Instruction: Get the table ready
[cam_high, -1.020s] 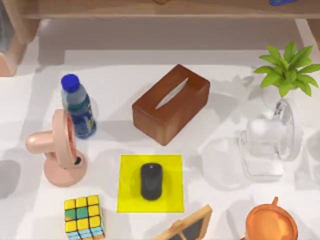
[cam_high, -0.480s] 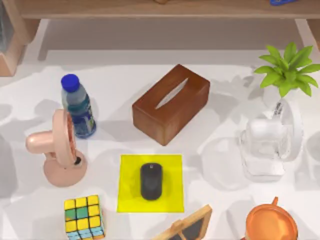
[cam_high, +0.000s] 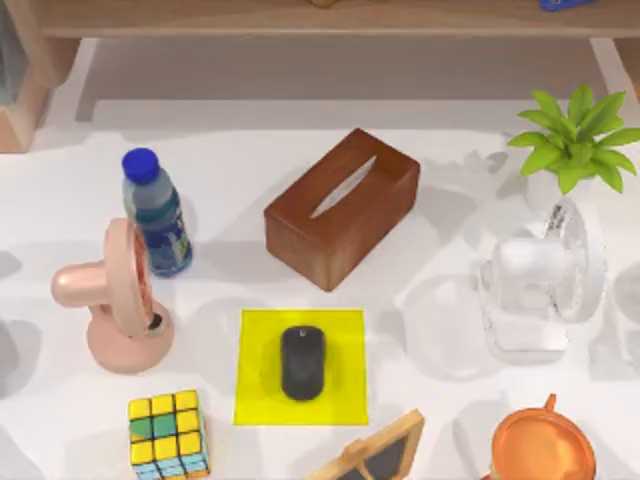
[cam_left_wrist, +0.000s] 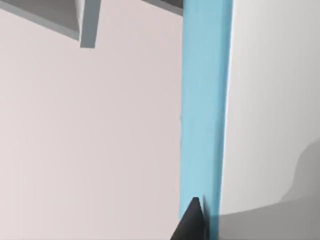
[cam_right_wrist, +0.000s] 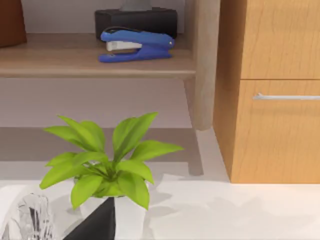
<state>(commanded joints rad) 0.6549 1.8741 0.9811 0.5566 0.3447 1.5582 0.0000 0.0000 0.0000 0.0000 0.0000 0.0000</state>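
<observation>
**Table crowded, no arm yet at work on it**

The table (cam_high: 230, 150) spans nearly the whole top view, below the wooden shelf (cam_high: 300, 20) along the upper edge. On it, at the centre, sits a brown tissue box (cam_high: 342, 207). Below that, a black mouse (cam_high: 302, 362) lies on a yellow mat (cam_high: 255, 400). At the left stand a blue-capped bottle (cam_high: 155, 215) and a pink fan (cam_high: 115, 300), with a puzzle cube (cam_high: 168, 433) at the lower left. At the right are a potted plant (cam_high: 575, 140) and a clear fan (cam_high: 545, 290), with an orange cup (cam_high: 542, 445) in the lower right corner and a small framed board (cam_high: 375, 455) at the bottom edge.

A dark fingertip of the left gripper (cam_left_wrist: 191, 222) pokes in at the bottom of the left wrist view, against a blue strip; whether its pincer is apart or together I cannot tell. A dark tip of the right gripper (cam_right_wrist: 97, 222) shows at the bottom of the right wrist view, near the plant, facing a blue stapler (cam_right_wrist: 136, 45) on the shelf; its pincer I cannot tell either.

I judge the task to be at its start or between steps: nothing is held. The next move calls for choosing one item and bringing an arm down over it.
</observation>
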